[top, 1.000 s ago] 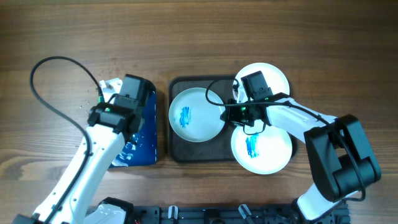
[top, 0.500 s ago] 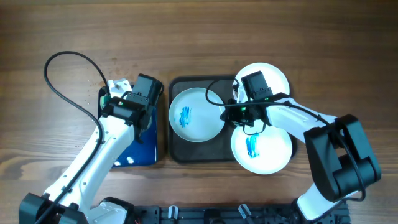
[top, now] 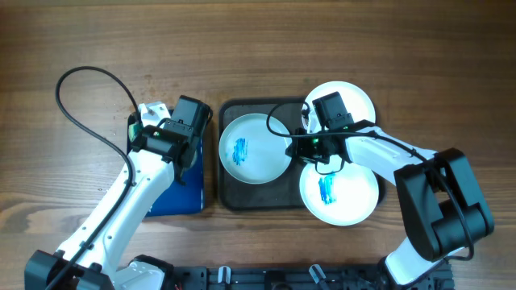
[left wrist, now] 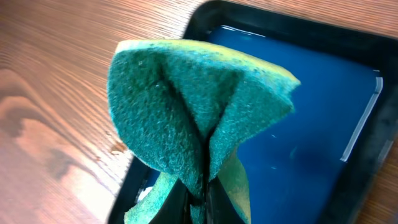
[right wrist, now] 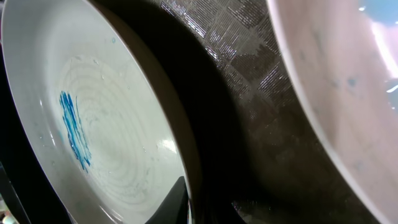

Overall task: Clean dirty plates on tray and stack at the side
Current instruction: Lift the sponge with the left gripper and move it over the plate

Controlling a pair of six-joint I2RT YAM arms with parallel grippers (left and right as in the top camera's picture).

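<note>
A white plate with a blue smear (top: 255,148) lies on the black tray (top: 232,197). My right gripper (top: 295,148) is shut on its right rim; the wrist view shows the plate (right wrist: 93,124), my finger at its edge (right wrist: 186,200) and the tray's textured floor (right wrist: 249,93). A second smeared plate (top: 339,192) lies at the tray's right edge. A clean white plate (top: 351,95) lies behind it. My left gripper (top: 143,121) is shut on a green sponge (left wrist: 199,106), pinched between the fingers (left wrist: 199,200) above the blue water tub (left wrist: 311,124).
The blue water tub (top: 184,185) stands left of the tray, close to it. A black cable (top: 81,80) loops over the wooden table at the left. The rim of another plate (right wrist: 336,74) shows in the right wrist view at upper right.
My left arm shifted a little to the right with the sponge over the tub's far corner, then held still; the ripples in the tub have settled. The right arm has not moved.
</note>
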